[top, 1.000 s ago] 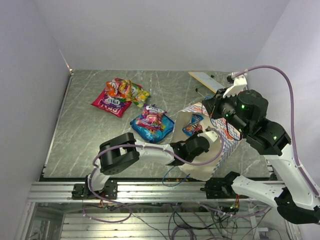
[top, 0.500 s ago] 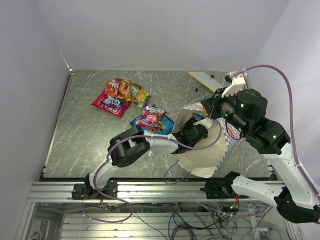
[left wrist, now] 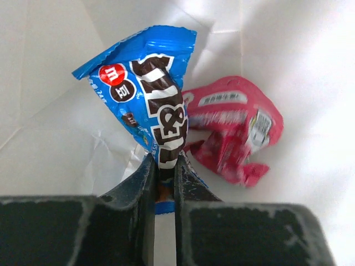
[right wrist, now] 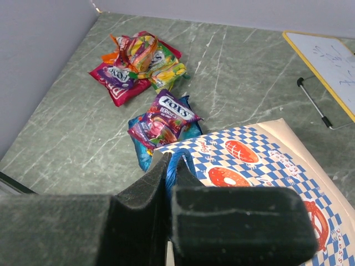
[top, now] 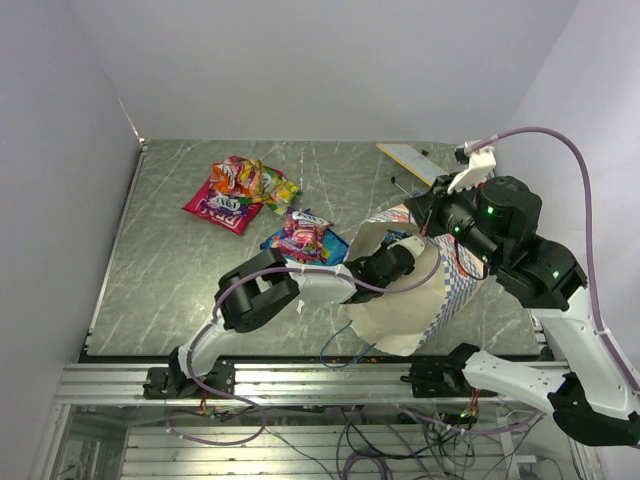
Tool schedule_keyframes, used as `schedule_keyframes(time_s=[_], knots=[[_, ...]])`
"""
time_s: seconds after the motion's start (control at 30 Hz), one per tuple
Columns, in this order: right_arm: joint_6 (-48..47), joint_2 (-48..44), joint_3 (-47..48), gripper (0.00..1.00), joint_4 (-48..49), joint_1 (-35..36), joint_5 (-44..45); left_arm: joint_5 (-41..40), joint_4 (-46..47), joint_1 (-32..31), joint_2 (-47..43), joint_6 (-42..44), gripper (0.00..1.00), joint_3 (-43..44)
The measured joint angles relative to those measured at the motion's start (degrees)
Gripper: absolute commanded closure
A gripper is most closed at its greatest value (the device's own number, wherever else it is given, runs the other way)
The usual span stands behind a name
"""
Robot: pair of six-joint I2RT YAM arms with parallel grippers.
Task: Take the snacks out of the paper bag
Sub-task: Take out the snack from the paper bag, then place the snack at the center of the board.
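Blue packet (left wrist: pixel 150 94) sits inside the paper bag (right wrist: pixel 266 160), pinched at its lower edge by the left gripper (left wrist: pixel 164 169), red-pink packet (left wrist: pixel 233 133) beside it; right gripper (right wrist: pixel 168 169) clamps the string handle (right wrist: pixel 178 157), so I'd lift straight out through the mouth, slowly, bag held taut.

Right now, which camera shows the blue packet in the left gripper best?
The left wrist view: it shows the blue packet close up, pinched in the left gripper inside the paper bag. In the top external view the left arm hides it; the right wrist sees only the bag's checkered outside.
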Motion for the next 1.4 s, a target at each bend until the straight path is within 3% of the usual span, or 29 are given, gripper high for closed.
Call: schedule_keyframes(time_s=[0.47,0.7,0.83,0.97,1.13,1.2,1.27,1.4], knots=[[-0.1,-2.8,-3.8,1.00,3.3,0.0,1.9,18.6,-9.7,-0.3,-25.8,-11.3,0.93,-14.3],[-0.2,-5.0,-7.4,1.00,4.8,0.0,3.4,26.8,-15.2,-1.6,-45.7,-12.9,0.93,-24.4],[-0.1,-5.7,-8.9,1.00,5.9,0.0,4.0,24.8,-18.6,-1.5,-58.9,-14.1,0.93,-25.4],[0.5,-5.8,-9.4,1.00,6.4,0.0,4.1,14.3,-24.3,-0.7,-68.2,-15.2,0.93,-24.1],[1.5,-5.7,-9.6,1.00,6.7,0.0,3.8,-2.4,-33.0,3.7,-68.8,-16.0,0.93,-19.9],[1.6,-5.7,-9.6,1.00,6.7,0.0,3.8,-8.0,-38.5,11.2,-63.0,-16.8,0.93,-16.9],[1.5,-5.7,-9.5,1.00,6.7,0.0,3.7,-8.0,-40.3,13.6,-61.2,-17.0,0.93,-16.4],[1.0,-5.2,-8.9,1.00,6.4,0.0,3.7,-5.6,-46.6,24.8,-49.7,-17.1,0.93,-8.0]])
